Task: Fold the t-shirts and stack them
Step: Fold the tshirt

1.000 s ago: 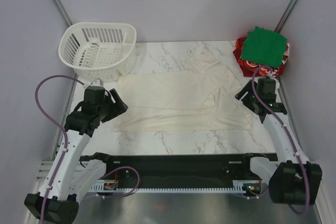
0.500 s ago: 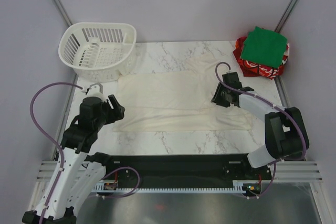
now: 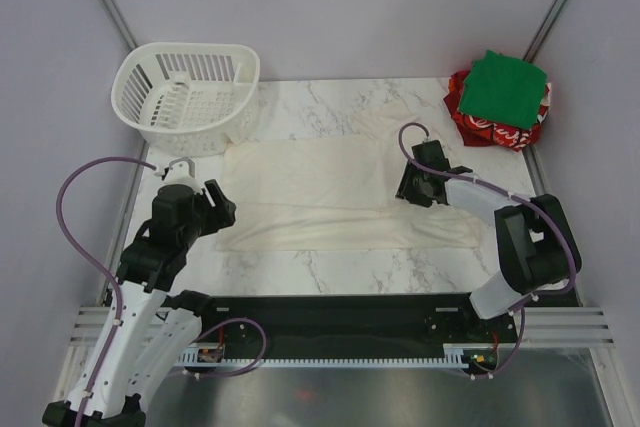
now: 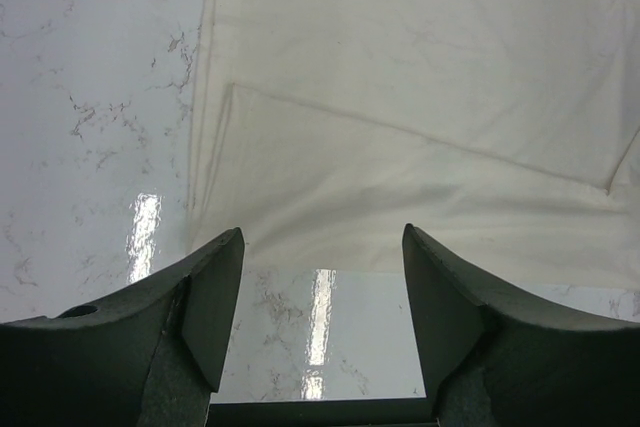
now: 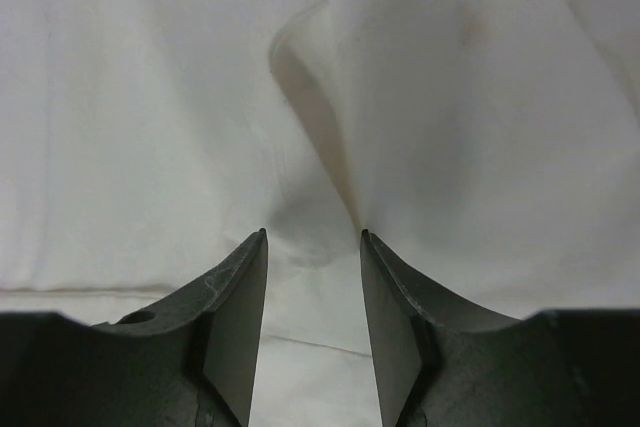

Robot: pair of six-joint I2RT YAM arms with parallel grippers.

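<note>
- White slotted basket (image 3: 188,87) sits at the far-left corner of the counter (image 3: 330,265), its near rim just beside the cream t-shirt's far-left corner. Judged a limit on any swing to that side.
- Left end effector (image 4: 322,247): jaws spread wide, nothing held. It hangs over bare counter at the shirt's near-left corner; the hem lies just ahead of the fingertips, so a corner pick looks lined up.
- Cream t-shirt (image 3: 320,192) lies flat mid-counter, long axis left to right, partly folded, with a layered edge visible in the left wrist view. Near hem parallel to the counter's front edge, with a bare marble strip between.
- Right end effector (image 5: 313,237): jaws narrow, low over the shirt's right part, straddling a raised crease. Cloth sits between the fingers but is not visibly pinched.
- Green t-shirt (image 3: 507,87) lies folded on the red t-shirt (image 3: 478,127) at the far-right corner, well apart from the arms, likely the stack site.
- Open room: near strip, far centre.
</note>
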